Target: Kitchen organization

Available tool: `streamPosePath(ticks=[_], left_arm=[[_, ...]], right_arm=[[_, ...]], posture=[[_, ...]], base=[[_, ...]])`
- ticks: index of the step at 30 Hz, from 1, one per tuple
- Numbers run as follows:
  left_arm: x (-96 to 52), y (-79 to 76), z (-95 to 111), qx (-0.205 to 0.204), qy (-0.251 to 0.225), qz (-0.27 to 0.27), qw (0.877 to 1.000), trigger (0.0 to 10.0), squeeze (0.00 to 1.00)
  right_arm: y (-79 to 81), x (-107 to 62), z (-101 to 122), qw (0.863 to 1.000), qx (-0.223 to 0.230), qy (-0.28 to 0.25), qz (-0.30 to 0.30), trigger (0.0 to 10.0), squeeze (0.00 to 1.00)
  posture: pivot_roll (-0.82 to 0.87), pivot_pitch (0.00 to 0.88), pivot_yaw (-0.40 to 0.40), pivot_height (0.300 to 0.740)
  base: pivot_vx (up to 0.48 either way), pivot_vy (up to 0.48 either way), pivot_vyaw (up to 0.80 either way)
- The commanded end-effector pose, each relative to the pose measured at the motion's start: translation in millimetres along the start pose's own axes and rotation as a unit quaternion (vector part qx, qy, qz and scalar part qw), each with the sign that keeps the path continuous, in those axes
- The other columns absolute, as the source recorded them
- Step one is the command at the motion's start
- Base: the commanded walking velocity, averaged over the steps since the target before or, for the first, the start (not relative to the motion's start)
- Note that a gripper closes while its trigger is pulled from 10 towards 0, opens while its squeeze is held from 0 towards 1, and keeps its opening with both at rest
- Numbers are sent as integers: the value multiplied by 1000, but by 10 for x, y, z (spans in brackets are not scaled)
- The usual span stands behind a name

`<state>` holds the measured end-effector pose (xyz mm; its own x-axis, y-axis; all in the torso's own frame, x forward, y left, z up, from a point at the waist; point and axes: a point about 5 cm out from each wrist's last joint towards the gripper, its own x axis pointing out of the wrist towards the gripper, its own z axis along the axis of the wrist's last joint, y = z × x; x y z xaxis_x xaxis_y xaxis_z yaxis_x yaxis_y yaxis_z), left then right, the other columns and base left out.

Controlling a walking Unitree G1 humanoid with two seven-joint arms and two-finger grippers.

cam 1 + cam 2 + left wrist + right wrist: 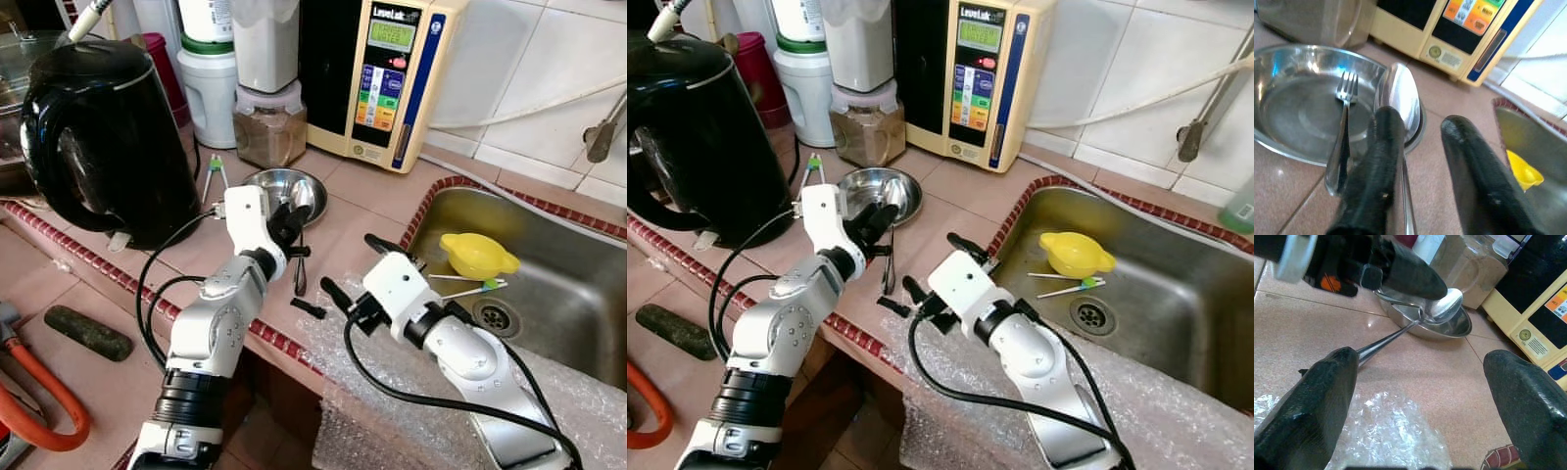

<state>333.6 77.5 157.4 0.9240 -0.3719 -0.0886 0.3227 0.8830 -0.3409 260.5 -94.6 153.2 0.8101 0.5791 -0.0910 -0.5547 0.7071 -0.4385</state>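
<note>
Left wrist view: left tool [1425,171] hovers over the rim of the shallow round stainless-steel bowl [1298,117], its two matte black fingers [1376,166] spread, gripping nothing. Polished steel spoon [1403,98] lies with its oval bowl propped on that rim, its long handle running back under the left finger; contact there is hard to judge. Small steel fork [1344,127] leans tines-first into the bowl, handle end jutting over the rim above the glossy pinkish tiled table [353,211].

Head views: left tool [294,230] sits at the bowl's near edge. Right tool [353,269], released and jaws wide, hangs above the table's front edge, between the bowl and the stainless-steel sink [578,294]. Crinkly clear bubble wrap [392,392] drapes over that edge under the right arm.

Sink holds a yellow plastic funnel-like piece [478,255] and thin sticks near the round drain. Left of the bowl: glossy black electric kettle [103,137]; behind the bowl: clear jar of brown powder [268,127], cream boxy water ionizer with coloured buttons [387,73]
</note>
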Motion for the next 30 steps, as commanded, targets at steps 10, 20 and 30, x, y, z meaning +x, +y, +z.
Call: streamPosePath(ticks=[10,20,30], left_arm=[[45,29,-141,25,43,25,998,10000,1000],[166,-39,-199,23,64,31,997,10000,1000],[193,-16,16,52,25,41,998,10000,1000]], right_arm=[[18,-9,60,1000,-6,-11,-1,10000,0],[50,-35,56,1000,-4,-9,8,10000,0],[41,-47,60,1000,-4,-10,1,10000,0]], posture=[[-43,41,4,740],[-57,45,10,740],[-61,46,17,740]], base=[[0,0,0],[0,0,0],[0,0,0]])
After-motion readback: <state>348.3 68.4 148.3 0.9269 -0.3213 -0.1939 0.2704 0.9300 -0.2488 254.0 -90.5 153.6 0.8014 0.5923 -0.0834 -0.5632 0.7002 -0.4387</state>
